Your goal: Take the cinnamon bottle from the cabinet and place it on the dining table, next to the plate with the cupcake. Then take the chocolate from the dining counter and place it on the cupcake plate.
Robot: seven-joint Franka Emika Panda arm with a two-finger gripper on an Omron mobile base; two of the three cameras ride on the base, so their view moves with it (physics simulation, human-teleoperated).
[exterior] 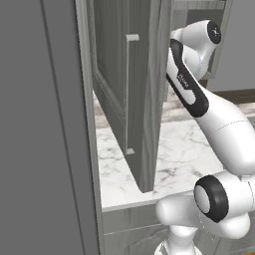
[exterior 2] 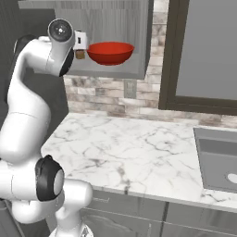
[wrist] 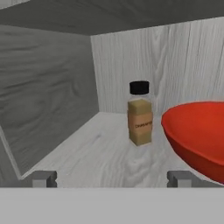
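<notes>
- Gripper [wrist: 111,179]: jaws spread wide, empty, level with the cabinet [wrist: 52,100] shelf.
- Cinnamon bottle [wrist: 140,114]: upright on the shelf, ahead of the jaws, slightly toward the right fingertip.
- Red bowl [wrist: 199,131]: just beside the bottle, near the right fingertip.
- Advised approach: straight advance, shifted slightly rightward, closing on the bottle body below the cap, clear of the bowl.

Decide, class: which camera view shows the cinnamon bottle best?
The hand view: the cinnamon bottle stands upright on the cabinet shelf, whole, beside the red bowl. The right base view catches a brown sliver of it behind the arm; in the left base view the open cabinet door hides it.
</notes>
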